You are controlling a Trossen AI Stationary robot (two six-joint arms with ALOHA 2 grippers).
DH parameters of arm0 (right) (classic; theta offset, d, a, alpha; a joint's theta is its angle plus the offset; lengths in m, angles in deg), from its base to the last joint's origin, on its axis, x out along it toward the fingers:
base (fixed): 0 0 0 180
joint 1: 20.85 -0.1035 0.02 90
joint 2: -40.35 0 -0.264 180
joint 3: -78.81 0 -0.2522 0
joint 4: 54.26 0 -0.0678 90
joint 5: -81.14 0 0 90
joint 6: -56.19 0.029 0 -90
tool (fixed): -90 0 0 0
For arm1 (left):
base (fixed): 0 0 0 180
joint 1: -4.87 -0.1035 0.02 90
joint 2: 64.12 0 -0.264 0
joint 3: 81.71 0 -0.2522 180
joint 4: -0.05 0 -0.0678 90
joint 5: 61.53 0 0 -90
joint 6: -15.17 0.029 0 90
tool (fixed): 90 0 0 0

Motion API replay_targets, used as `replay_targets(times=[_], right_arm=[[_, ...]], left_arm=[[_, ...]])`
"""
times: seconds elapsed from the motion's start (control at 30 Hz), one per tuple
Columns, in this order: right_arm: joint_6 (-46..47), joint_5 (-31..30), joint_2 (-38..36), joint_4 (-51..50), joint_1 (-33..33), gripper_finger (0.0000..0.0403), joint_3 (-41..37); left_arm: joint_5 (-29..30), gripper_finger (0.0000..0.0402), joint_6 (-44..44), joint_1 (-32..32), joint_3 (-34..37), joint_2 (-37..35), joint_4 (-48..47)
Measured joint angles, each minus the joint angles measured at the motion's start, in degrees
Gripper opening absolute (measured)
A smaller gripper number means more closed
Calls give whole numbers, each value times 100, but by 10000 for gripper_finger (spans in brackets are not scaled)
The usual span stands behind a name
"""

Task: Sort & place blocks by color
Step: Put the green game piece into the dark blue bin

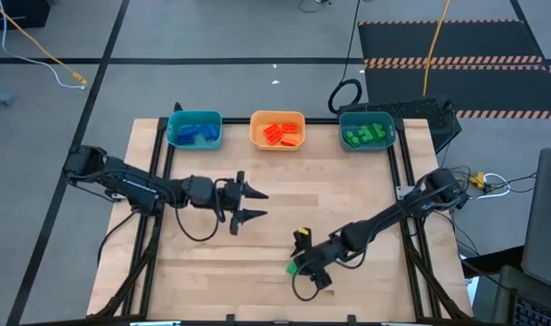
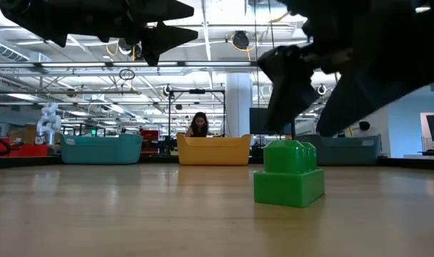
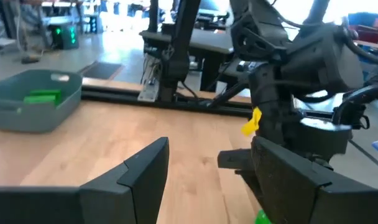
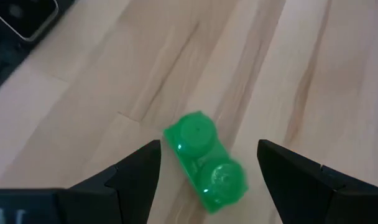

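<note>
One green brick left to sort

The right hand point(image 4: 207, 171) hovers spread, gripping nothing, over the last small green studded plastic brick point(image 4: 206, 163) on the wooden surface point(image 1: 348, 190); the left hand point(image 1: 250, 205) waits, also spread. Blue tray point(image 1: 195, 129), orange tray point(image 1: 277, 129) and green tray point(image 1: 366, 129) seem filled by colour (counts unclear).
</note>
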Motion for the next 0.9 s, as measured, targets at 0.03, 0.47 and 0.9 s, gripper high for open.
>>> replay_targets(times=[0.03, 0.47, 0.9], right_arm=[[26, 8, 56, 0, 1, 263, 0], [-39, 5, 386, 26, 109, 263, 0], [-45, -21, 392, 61, 150, 211, 0]], left_arm=[[41, 232, -39, 34, 1, 0, -20], [65, 232, 46, 150, -1, 0, 11], [117, 232, 0, 146, -1, 0, 37]])
